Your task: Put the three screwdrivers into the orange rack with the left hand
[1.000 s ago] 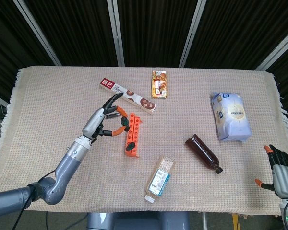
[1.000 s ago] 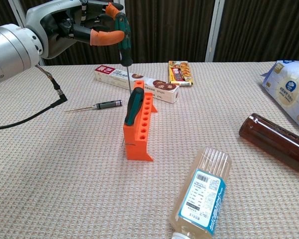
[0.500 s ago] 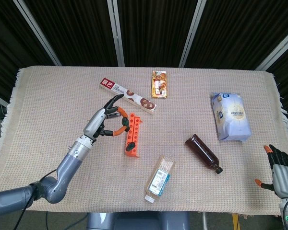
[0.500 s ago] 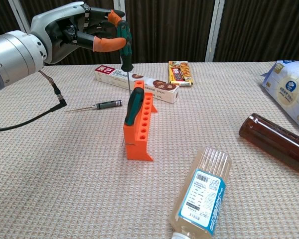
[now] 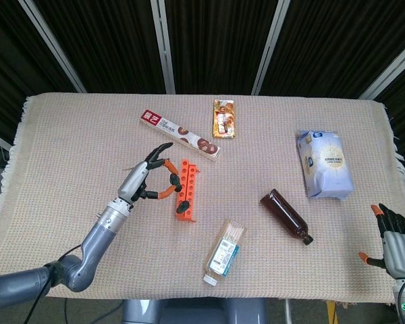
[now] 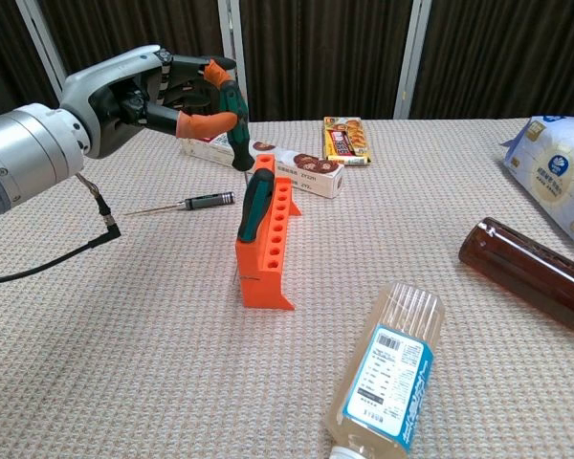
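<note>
Fingers [image 6: 203,123] of the left hand [image 6: 163,96] pinch a green-handled screwdriver [image 6: 231,107] above the orange rack [image 6: 266,247], one already slotted [image 6: 255,204], a third [image 6: 193,202] lying left.

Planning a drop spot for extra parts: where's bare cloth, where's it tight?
Bare: far-left cloth beyond the loose screwdriver; the middle between rack, brown bottle and blue bag. Tight: around the rack, with left hand, long box and clear bottle close.
</note>
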{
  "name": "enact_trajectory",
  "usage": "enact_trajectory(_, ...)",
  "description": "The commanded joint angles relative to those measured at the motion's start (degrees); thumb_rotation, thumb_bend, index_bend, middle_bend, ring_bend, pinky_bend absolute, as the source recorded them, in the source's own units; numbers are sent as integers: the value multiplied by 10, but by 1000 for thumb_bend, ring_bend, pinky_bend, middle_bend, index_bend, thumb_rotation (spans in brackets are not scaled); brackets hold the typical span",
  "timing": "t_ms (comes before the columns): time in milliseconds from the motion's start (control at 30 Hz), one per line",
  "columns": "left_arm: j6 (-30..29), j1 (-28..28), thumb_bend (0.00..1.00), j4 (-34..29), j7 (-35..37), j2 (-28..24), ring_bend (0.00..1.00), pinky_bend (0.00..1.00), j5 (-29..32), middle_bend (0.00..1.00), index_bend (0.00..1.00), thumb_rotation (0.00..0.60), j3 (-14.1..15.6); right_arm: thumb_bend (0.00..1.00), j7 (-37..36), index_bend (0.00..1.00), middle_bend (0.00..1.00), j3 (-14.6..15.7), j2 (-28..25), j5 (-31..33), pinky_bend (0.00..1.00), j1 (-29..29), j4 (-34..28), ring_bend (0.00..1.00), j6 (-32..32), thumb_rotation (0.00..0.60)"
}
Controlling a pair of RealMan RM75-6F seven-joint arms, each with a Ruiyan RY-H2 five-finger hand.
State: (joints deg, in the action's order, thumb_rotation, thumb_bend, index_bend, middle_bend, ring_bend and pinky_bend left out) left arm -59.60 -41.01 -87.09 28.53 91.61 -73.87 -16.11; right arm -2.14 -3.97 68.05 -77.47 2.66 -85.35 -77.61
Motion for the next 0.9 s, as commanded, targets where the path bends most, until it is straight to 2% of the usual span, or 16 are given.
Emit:
enact_trajectory(33,-3,3,469,15,5,11,0,0,-7,27,597,600,9,0,1,0,0,0,0,0,0,1,0,0,1,600)
enact_trajectory(500,-41,4,469,78,-21,52,0,0,-61,26,587,600,32,0,7,0,0,-1,1,5,0,2,-3,0,3,600)
enact_trajectory(900,-51,10,468,103,-14,71,0,0,-70,26,577,600,43,0,9,0,0,-2,1,7,0,4,-4,0,6,600)
